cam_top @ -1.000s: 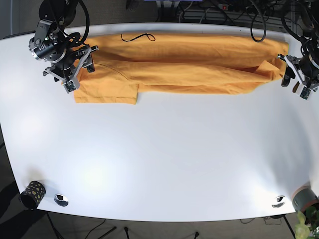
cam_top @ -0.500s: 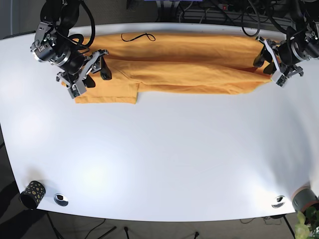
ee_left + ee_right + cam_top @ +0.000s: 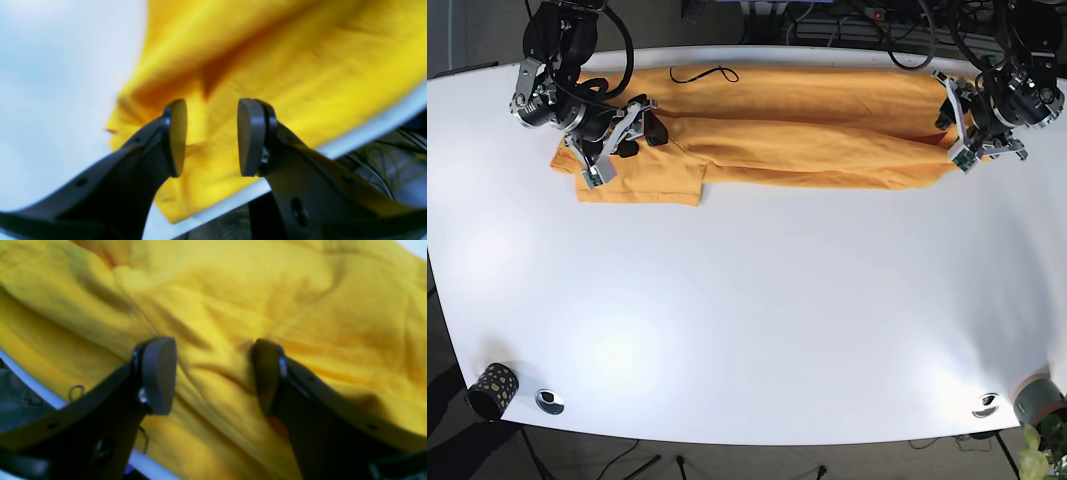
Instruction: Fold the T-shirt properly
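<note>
Orange-yellow T-shirt [image 3: 797, 125], plain, no print. White table [image 3: 747, 300]. Black gripper fingers [image 3: 176, 136], dark grey pads. Black cord [image 3: 703, 74] on shirt. Black cup [image 3: 492, 389] with gold speckles.

Right gripper [image 3: 213, 376] gapes over the wrinkled yellow T-shirt [image 3: 233, 296].

T-shirt [image 3: 797, 130]: soft orange-yellow cloth, matt, creased in shallow folds, faint knit texture in wrist views. Table [image 3: 747, 300]: smooth white top, slight sheen, pale glare patches toward 7 and 5 o'clock. Left gripper [image 3: 211, 136] and right gripper [image 3: 213, 373]: black plastic fingers, matt, with smooth dark grey pads [image 3: 248, 136], apparently rubbery. Cup [image 3: 493, 388] at 7 o'clock: dark, speckled, glossy. Thin black cord [image 3: 704, 74] on cloth at 12 o'clock.
</note>
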